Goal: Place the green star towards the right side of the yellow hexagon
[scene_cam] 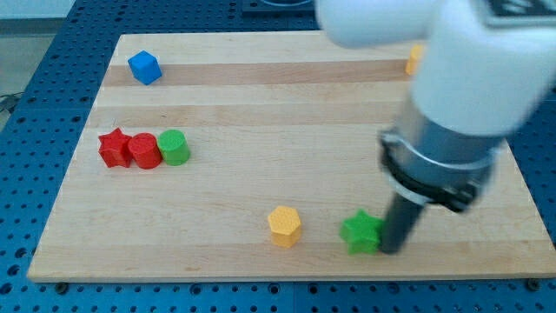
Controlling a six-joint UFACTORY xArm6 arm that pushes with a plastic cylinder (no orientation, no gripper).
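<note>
The green star (360, 232) lies near the view's bottom edge of the wooden board, right of centre. The yellow hexagon (284, 225) lies to its left, with a gap of about one block's width between them. My dark rod comes down from the large white and grey arm at the view's right. My tip (393, 249) sits right against the green star's right side, touching or nearly touching it.
A red star (114, 148), a red cylinder (144, 150) and a green cylinder (174, 147) stand in a touching row at the view's left. A blue cube (144, 67) is at top left. A yellow-orange block (414, 59) shows partly behind the arm at top right.
</note>
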